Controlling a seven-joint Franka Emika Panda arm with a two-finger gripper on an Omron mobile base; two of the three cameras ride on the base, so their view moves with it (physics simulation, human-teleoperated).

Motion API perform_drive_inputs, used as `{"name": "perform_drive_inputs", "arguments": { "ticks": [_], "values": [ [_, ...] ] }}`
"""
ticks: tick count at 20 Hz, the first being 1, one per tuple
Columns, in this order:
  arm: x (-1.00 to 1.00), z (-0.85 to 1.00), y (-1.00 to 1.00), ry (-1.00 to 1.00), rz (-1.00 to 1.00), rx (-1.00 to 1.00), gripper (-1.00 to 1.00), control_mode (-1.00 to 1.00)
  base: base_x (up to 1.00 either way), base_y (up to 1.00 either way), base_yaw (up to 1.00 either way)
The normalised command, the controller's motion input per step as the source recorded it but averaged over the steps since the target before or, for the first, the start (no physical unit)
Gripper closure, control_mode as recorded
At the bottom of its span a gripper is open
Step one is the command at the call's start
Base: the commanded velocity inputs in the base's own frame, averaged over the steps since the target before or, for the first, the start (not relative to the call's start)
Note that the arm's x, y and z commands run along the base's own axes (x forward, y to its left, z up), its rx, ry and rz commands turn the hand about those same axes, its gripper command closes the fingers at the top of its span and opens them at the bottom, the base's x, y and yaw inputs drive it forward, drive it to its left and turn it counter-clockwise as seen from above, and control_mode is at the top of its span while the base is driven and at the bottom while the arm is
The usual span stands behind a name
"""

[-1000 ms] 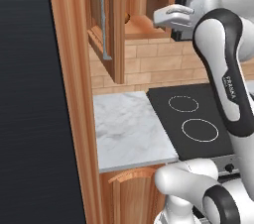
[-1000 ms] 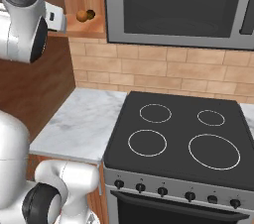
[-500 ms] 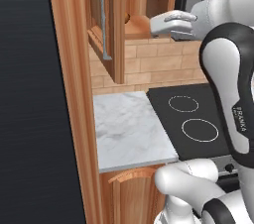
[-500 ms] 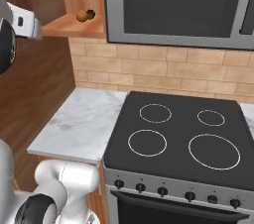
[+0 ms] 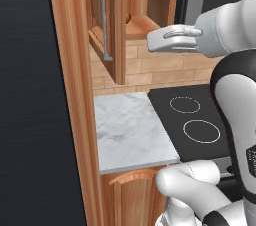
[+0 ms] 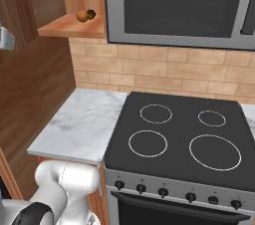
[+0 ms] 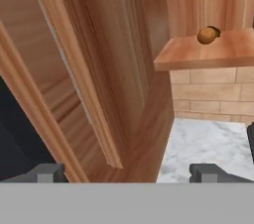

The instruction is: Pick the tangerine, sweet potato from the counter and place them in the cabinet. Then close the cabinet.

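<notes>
The tangerine (image 6: 81, 16) and the darker sweet potato (image 6: 91, 14) lie side by side on the open cabinet's shelf (image 6: 74, 28). In the hand view, the tangerine (image 7: 205, 36) rests on the shelf (image 7: 198, 54) with the sweet potato (image 7: 215, 30) just behind it. The cabinet door (image 5: 114, 25) hangs open, its grey handle (image 5: 103, 0) on the far face. My gripper (image 5: 154, 40) hovers in front of the shelf, a little below its edge, pointing toward the door. Its fingertips (image 7: 47, 172) stand wide apart and my gripper (image 7: 128, 173) is open with nothing between them. The door's edge (image 7: 84, 74) is close ahead.
The marble counter (image 5: 131, 131) lies bare below the cabinet, beside the black stovetop (image 6: 179, 139). A microwave (image 6: 179, 5) hangs right of the shelf. A tall wooden panel (image 5: 75, 95) bounds the counter on the left, with a brick wall (image 6: 149, 69) behind.
The hand has drawn back from the shelf, sinking a little and sliding toward the door side. The gripper stays open and empty. The two items on the shelf have not moved.
</notes>
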Motion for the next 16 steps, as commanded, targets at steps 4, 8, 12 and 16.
{"name": "perform_drive_inputs", "arguments": {
  "ticks": [4, 8, 12, 16],
  "values": [
    [-0.49, 0.0, 0.18, 0.0, 0.0, -0.03, -1.0, -1.0, 0.0, 0.0, 0.0],
    [-0.25, 0.0, 0.23, 0.04, 0.0, -0.02, -1.0, -1.0, 0.0, 0.0, 0.0],
    [0.06, 0.0, 0.24, 0.07, 0.0, -0.02, -1.0, -1.0, 0.0, 0.0, 0.0],
    [0.45, 0.0, 0.08, 0.06, -0.03, -0.01, -1.0, -1.0, 0.0, 0.0, 0.0]
  ]
}}
